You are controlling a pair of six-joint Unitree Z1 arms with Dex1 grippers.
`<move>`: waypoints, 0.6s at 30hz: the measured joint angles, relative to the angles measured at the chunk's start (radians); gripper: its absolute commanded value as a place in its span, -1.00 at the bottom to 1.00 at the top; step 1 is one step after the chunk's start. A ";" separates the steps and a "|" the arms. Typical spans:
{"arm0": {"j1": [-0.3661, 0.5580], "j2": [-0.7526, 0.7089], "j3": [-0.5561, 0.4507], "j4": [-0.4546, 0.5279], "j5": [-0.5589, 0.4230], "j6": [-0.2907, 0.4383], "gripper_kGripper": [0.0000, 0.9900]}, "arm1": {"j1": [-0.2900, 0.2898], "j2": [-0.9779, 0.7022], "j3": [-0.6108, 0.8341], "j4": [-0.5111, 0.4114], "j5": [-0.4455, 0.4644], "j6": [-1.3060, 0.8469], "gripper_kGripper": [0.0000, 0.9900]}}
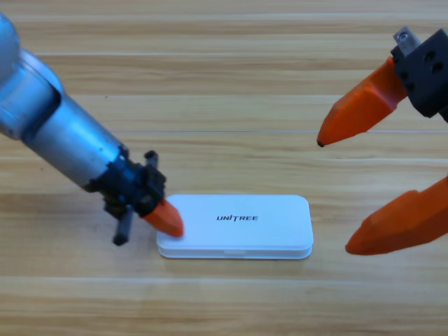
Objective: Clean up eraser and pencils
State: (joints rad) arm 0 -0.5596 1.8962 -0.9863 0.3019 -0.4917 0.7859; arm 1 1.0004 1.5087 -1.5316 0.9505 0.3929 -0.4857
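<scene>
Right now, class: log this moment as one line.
case: shut, flat on table | left claw: at case's left end | right claw: open, waiting right | eraser, pencils: unseen

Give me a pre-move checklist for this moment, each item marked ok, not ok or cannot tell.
1. White UNITREE case lid closed flat: ok.
2. Eraser and pencils out of sight, none on the wooden table: ok; whether inside the case: cannot tell.
3. Left hand at the case's left end; touching it: cannot tell.
4. Right hand clear of the case, at the right edge, open: ok.
5. Case square on the table: ok.
</scene>
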 measured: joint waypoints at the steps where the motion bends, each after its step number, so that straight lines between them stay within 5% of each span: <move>1: -0.001 -0.023 -0.010 0.035 0.009 -0.005 0.63 | 0.000 0.000 0.000 0.000 0.000 0.000 0.94; 10: -0.042 -0.311 -0.201 0.348 0.042 -0.013 0.83 | 0.000 0.000 0.000 0.000 0.000 0.000 0.94; 18: -0.194 -0.418 -0.364 0.576 0.043 -0.040 0.95 | 0.000 0.000 0.000 0.000 0.000 0.000 0.94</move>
State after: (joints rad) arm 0 -0.7534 1.4781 -1.3500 0.8778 -0.4484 0.7459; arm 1 1.0004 1.5088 -1.5316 0.9505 0.3929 -0.4857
